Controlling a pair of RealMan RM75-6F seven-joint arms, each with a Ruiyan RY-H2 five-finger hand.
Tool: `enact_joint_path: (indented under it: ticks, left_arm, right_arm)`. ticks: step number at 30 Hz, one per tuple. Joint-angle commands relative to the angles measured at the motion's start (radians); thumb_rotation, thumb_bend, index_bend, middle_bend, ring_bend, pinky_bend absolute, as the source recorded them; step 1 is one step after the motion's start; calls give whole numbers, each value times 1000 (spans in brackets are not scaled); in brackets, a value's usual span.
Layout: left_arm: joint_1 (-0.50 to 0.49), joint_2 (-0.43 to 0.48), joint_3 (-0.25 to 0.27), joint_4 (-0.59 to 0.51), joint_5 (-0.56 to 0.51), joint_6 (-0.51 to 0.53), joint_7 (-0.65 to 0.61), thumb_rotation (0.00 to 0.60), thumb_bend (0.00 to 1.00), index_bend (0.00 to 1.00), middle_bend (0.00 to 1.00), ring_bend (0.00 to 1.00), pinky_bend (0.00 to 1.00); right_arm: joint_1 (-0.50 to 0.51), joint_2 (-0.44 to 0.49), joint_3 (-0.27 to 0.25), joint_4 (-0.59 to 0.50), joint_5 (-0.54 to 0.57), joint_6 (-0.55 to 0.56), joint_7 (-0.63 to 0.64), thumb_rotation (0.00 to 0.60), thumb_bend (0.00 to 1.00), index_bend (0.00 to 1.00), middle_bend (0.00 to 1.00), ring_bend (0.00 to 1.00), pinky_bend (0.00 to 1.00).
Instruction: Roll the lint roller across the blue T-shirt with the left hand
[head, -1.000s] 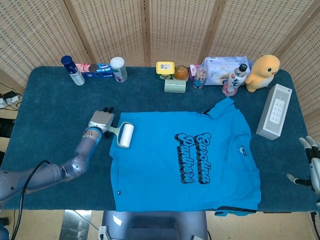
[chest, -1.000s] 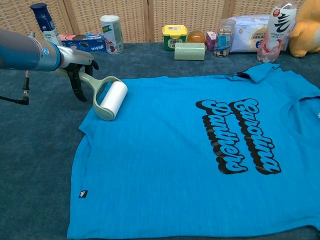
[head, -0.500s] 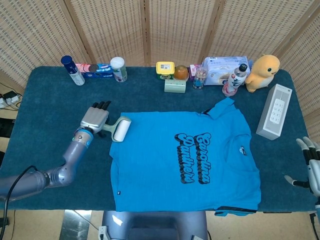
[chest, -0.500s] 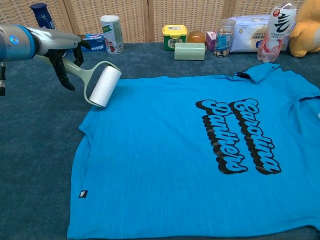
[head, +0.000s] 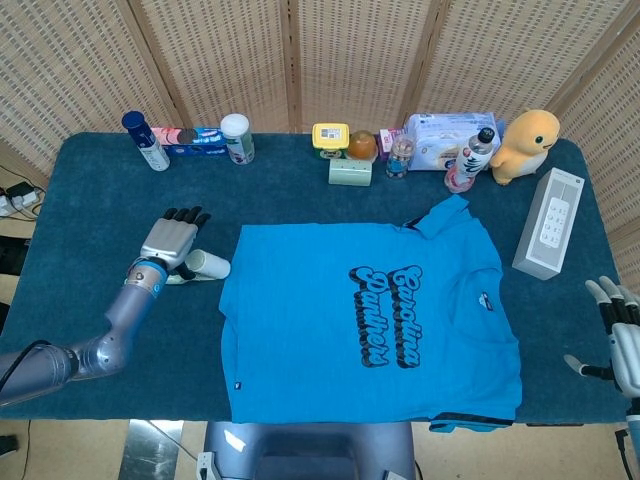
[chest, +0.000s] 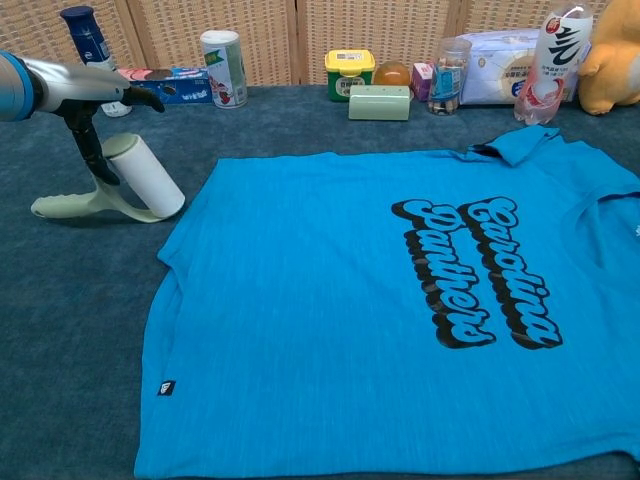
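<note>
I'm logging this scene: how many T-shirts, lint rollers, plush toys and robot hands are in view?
T-shirt: 1
lint roller: 1
plush toy: 1
hands: 2, left hand and right hand
Total: 5

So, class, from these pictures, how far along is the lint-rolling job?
Done: the roller has been on the shirt and is set down; the blue T-shirt lies flat, showing no sign either way. In hand: the lint roller lies on the table beside the shirt's picture-left edge, off the cloth, its handle free; the left robot hand hovers at it without a clear grip. Left: draw the hand away.
</note>
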Motion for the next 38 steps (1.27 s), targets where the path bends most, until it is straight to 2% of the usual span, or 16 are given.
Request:
enact_joint_path:
  ticks: [1, 10, 17, 24, 26, 29, 34, 38]
  left_arm:
    - [12, 6, -7, -3, 46, 36, -22, 600, 0, 0, 0, 0, 36]
    - [102, 70, 1, -87, 234, 121, -133, 600, 0, 0, 0, 0, 36]
    - [235, 171, 32, -172, 412, 246, -258, 600, 0, 0, 0, 0, 36]
    - [406, 204, 95, -181, 627, 427, -419, 600, 0, 0, 0, 0, 36]
    - [503, 201, 131, -173, 717, 559, -491, 600, 0, 0, 0, 0, 36]
    - [613, 186, 165, -136, 818, 700, -583, 600, 0, 0, 0, 0, 35]
    - [731, 159, 181, -98, 889, 848, -610, 600, 0, 0, 0, 0, 36]
    - [781, 148, 182, -101, 896, 865, -598, 600, 0, 0, 0, 0, 35]
  right_arm:
    - [3, -3, 0, 4, 3, -6, -1, 600, 0, 40, 0, 0, 0]
    - [-1, 4, -6, -7, -15, 6, 8, 600, 0, 40, 0, 0, 0]
    - [-11, 16, -16, -24, -50, 31, 19, 600, 0, 40, 0, 0, 0]
    - [-12, 12, -18, -20, -59, 41, 11, 600, 0, 40, 0, 0, 0]
    - [-10, 2, -14, -6, -57, 46, -2, 600, 0, 41, 0, 0, 0]
    - [-10, -21, -4, 22, -58, 69, -19, 600, 0, 41, 0, 0, 0]
    - [-10, -47, 7, 56, -54, 89, -37, 600, 0, 41, 0, 0, 0]
    - [-12, -54, 13, 69, -45, 95, -40, 600, 0, 41, 0, 0, 0]
